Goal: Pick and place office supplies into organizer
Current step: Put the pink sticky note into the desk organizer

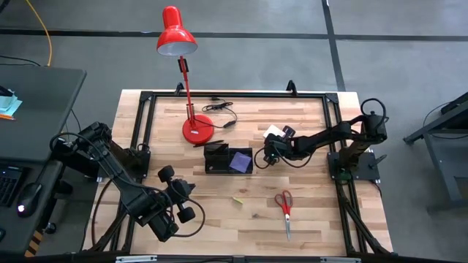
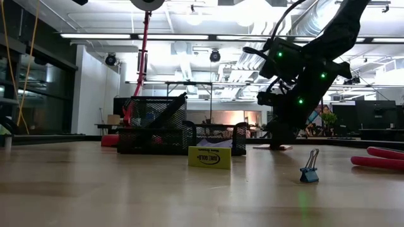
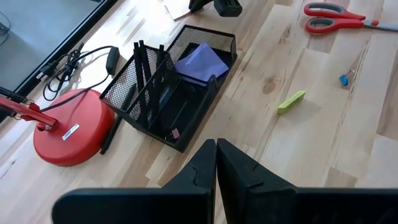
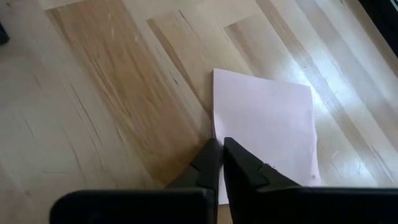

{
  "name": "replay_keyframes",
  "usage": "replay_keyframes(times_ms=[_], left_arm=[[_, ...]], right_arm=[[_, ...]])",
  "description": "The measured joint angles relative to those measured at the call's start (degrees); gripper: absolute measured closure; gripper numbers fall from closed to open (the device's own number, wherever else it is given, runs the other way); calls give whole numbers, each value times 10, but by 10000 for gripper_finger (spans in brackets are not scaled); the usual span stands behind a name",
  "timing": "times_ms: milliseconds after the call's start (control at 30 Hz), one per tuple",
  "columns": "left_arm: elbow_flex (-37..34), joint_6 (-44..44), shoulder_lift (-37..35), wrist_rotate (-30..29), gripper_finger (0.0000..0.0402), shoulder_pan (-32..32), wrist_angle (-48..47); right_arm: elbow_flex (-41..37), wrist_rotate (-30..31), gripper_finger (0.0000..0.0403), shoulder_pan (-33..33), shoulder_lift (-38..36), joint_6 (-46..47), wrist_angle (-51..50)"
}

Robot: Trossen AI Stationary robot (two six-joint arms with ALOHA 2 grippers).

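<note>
The black mesh organizer [image 1: 219, 157] [image 3: 168, 87] stands mid-table with a purple note pad [image 3: 200, 62] in one compartment and dark pens [image 3: 149, 62] upright in another. A pale note pad [image 4: 264, 124] [image 1: 273, 131] lies flat on the wood to its right. My right gripper [image 4: 221, 146] [image 1: 268, 146] is shut at that pad's edge. Red-handled scissors [image 1: 285, 204] lie flat nearer the front. My left gripper [image 3: 216, 146] [image 1: 183, 193] hovers shut, above the table near the organizer's front left. My right gripper's shut fingertips [image 4: 239, 158] rest on the pale pad's side edge [image 4: 214, 124], near one corner. They come slanting down from the table's right. The pad lies flat on the table. Whether any sheet is caught between the fingers, I cannot tell.
A red desk lamp's base [image 1: 197, 130] and its cable [image 1: 219, 106] sit behind the organizer, with a dark pen [image 3: 107, 140] lying beside the base. A small yellow piece [image 1: 238, 199] and a blue binder clip [image 3: 344, 79] lie on the wood in front.
</note>
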Motion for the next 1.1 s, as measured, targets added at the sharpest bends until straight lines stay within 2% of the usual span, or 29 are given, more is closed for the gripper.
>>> replay_keyframes(times_ms=[267, 567, 700, 933, 1033, 1100], left_arm=[[0, 0, 0, -4, 401, 0, -6], [0, 0, 0, -9, 401, 0, -8], [0, 0, 0, -9, 401, 0, -8], [0, 0, 0, 1, 401, 0, -9], [0, 0, 0, 3, 401, 0, -9], [0, -3, 0, 3, 401, 0, -8]], right_arm=[[7, 11, 402, 18, 0, 15, -4], [86, 57, 403, 48, 0, 13, -70], [132, 59, 403, 67, 0, 29, -104], [230, 112, 403, 120, -47, 74, -214], [257, 117, 403, 138, -79, 103, -218], [263, 117, 403, 151, -98, 130, -183]])
